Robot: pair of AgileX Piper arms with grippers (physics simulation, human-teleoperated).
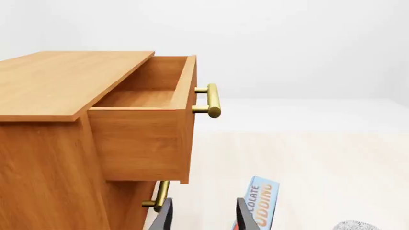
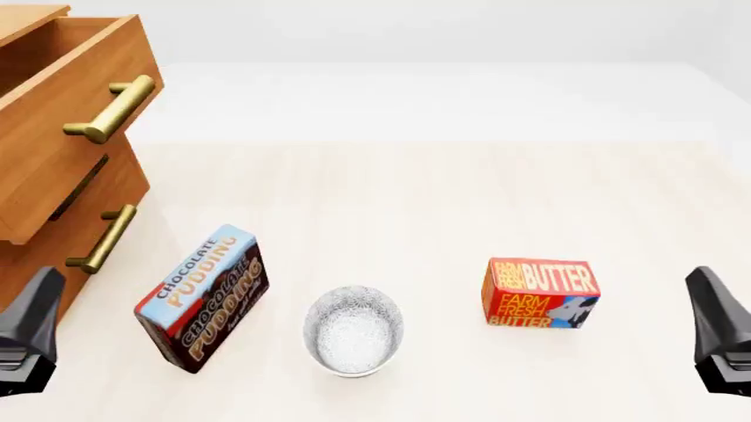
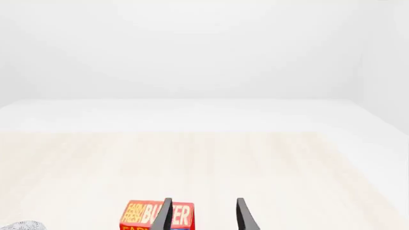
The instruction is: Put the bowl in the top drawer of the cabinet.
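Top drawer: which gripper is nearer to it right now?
Left. The left gripper sits at the near left, just below the cabinet with the open top drawer; the right gripper is at the near right, to the right of the butter box.

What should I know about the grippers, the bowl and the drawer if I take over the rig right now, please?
Left gripper: open, holding nothing, low beside the warm-brown wooden cabinet.
Right gripper: open, holding nothing, near the orange butter box.
The small white speckled ceramic bowl stands upright on the table, between the chocolate pudding box and the butter box, untouched.
Done: the top drawer is pulled out and looks empty.
Left: grasp the bowl and set it in the top drawer.
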